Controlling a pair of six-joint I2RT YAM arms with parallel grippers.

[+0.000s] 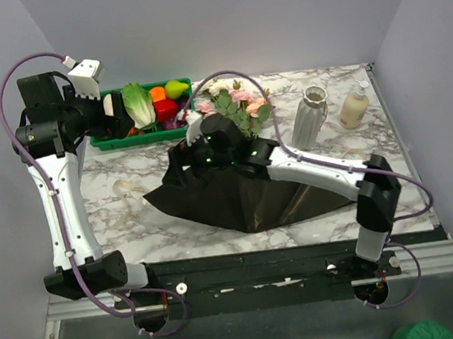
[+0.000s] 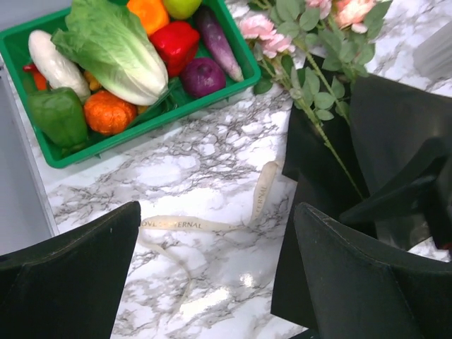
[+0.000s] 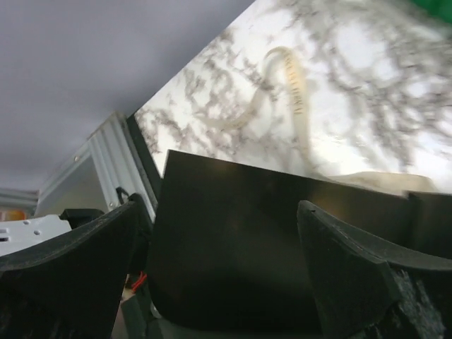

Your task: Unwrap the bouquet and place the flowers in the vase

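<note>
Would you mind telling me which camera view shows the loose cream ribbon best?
The left wrist view: the ribbon lies sharp and close on the marble table, with its printed lettering visible. The right wrist view shows it blurred beyond the dark paper; the top view shows only a faint pale curl.

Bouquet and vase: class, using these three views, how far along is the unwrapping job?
Done: the ribbon lies loose on the table and the dark paper is spread open. In hand: the right gripper, jaws open, hovers over the paper beside the flowers, holding nothing. Left: the flowers lie at the paper's far edge; the vase stands with none in it.
</note>
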